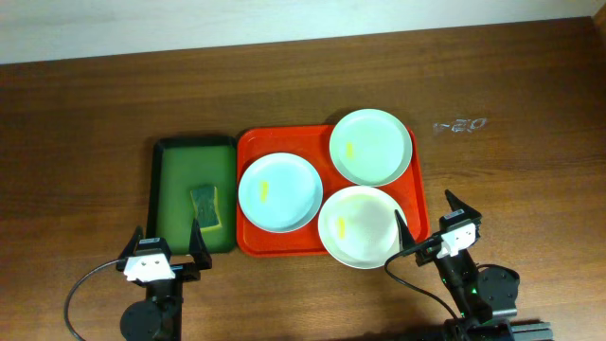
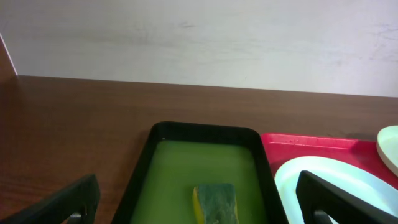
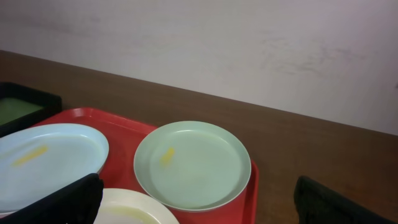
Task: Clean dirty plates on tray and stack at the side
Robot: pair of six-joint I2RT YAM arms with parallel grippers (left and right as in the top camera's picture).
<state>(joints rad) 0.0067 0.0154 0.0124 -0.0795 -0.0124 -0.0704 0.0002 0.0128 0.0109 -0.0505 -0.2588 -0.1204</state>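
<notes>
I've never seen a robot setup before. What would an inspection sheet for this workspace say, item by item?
Surface: brown wooden table.
Job's things: red-orange tray holds three pale plates, unstacked. The left plate and far plate each have a yellow smear. The near plate has a fainter smear and overhangs the near rim. Beside it, a green tray holds a sponge.
Clutter: small pale mark on the table, too small to identify.
Grippers: left gripper open and empty, at the green tray's near end. Right gripper open and empty, by the red-orange tray's near right corner.
Cables: black cable loops beside the left arm; another by the right.
Surroundings: pale wall behind the table.
</notes>
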